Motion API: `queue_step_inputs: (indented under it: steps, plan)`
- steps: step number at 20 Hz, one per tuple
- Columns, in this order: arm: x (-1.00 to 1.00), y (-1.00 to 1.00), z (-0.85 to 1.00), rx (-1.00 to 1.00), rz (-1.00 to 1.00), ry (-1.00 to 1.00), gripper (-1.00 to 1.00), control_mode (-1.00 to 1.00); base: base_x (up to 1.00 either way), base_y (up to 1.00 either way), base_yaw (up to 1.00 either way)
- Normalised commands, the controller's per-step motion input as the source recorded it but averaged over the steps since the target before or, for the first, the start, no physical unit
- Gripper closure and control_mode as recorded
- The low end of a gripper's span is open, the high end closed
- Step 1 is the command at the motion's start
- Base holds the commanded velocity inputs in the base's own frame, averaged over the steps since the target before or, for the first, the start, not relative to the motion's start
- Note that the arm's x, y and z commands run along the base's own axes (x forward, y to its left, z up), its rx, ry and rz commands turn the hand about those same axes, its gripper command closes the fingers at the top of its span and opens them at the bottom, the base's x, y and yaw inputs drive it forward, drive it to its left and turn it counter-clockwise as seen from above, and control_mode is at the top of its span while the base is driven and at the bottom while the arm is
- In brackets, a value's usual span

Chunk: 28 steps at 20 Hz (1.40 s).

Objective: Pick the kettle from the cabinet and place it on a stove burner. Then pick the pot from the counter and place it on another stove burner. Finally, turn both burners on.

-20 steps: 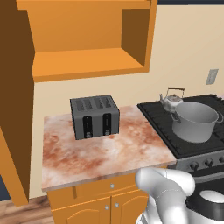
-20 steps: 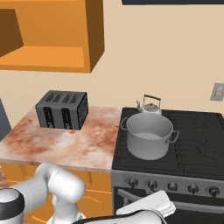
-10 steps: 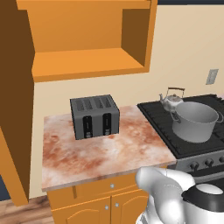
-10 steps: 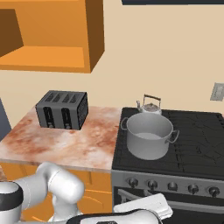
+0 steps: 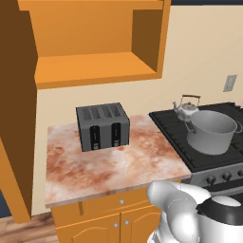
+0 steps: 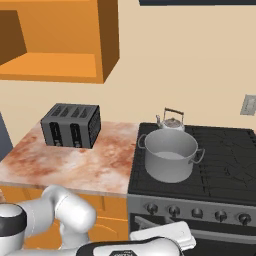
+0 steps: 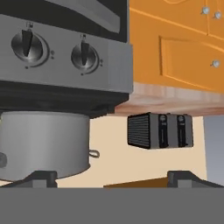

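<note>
Now kettle and pot both sat on burners. Gripper hung low before the stove front, fingers spread wide, empty; upside-down hand view put knobs just ahead, nearest one closest.

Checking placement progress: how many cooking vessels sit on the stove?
2: the pot on a front left burner, and the kettle just behind it on the rear left burner. Nothing else shows on the stove.
</note>
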Motion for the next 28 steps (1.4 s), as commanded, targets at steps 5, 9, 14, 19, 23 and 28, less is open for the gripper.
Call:
queue_step_inputs:
  steps: [5, 9, 14, 19, 23, 28]
  plan:
    - [0.2, 0.0, -0.1, 0.0, -0.15, 0.0, -1.0, -1.0, 0.0, 0.0, 0.0]
    - [0.17, 0.0, -0.1, 0.0, -0.17, 0.0, -1.0, -1.0, 0.0, 0.0, 0.0]
    - [0.17, 0.01, -0.17, 0.0, -0.14, 0.0, -1.0, -1.0, 0.0, 0.0, 0.0]
    - [0.14, 0.03, -0.28, 0.0, -0.07, -0.03, -1.0, -1.0, 0.0, 0.0, 0.0]
    - [0.14, 0.0, -0.27, -0.02, -0.01, -0.07, -1.0, -1.0, 0.0, 0.0, 0.0]
    - [0.11, -0.04, -0.17, -0.06, 0.0, -0.09, -1.0, -1.0, 0.0, 0.0, 0.0]
